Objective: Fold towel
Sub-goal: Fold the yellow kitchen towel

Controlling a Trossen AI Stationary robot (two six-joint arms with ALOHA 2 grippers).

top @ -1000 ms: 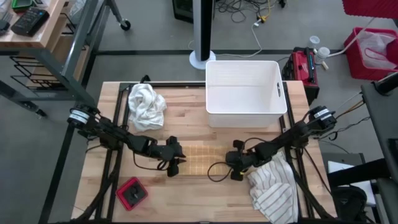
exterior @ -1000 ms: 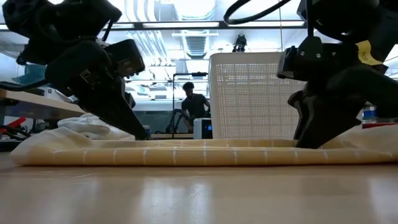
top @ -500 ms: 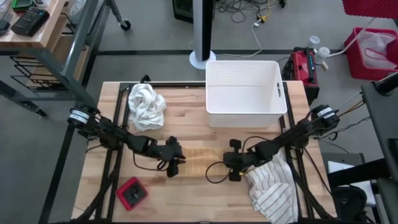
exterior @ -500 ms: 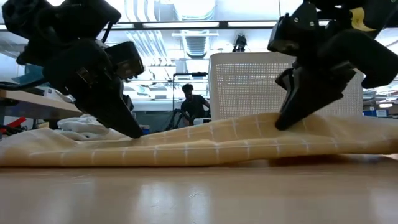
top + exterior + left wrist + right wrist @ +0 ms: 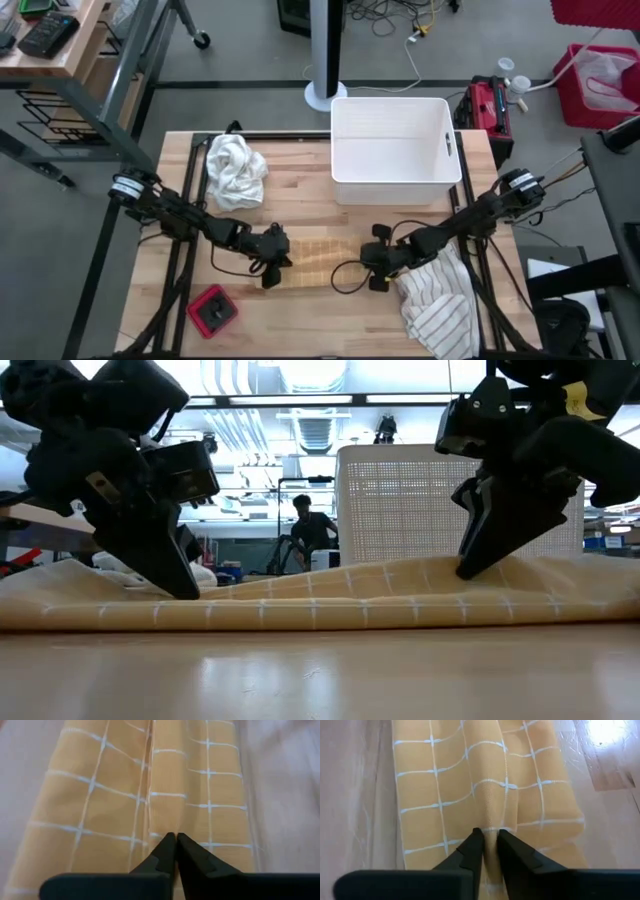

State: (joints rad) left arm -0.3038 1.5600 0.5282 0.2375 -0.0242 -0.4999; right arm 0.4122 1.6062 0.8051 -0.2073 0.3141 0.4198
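A: Which step is the robot working through?

B: It looks like the pickup for a fold — both arms are gripping the yellow checked towel point(image 5: 318, 256), which is lying as a narrow strip near the middle of the table point(image 5: 300, 320), just in front of the white bin point(image 5: 392, 150).

A: And the jaws?

B: The left gripper point(image 5: 175, 838) is pressing its fingers together on a crease at the towel's left end. The right gripper point(image 5: 490, 834) is pinching a raised ridge of cloth at the right end.

A: Which way is the towel running?

B: Its long axis is lying left to right between the two grippers — the low view is showing the right end lifted higher.

A: So what is the next move asking for?

B: Probably both ends rising together, evenly, then carrying one edge over the other without the pinches slipping.
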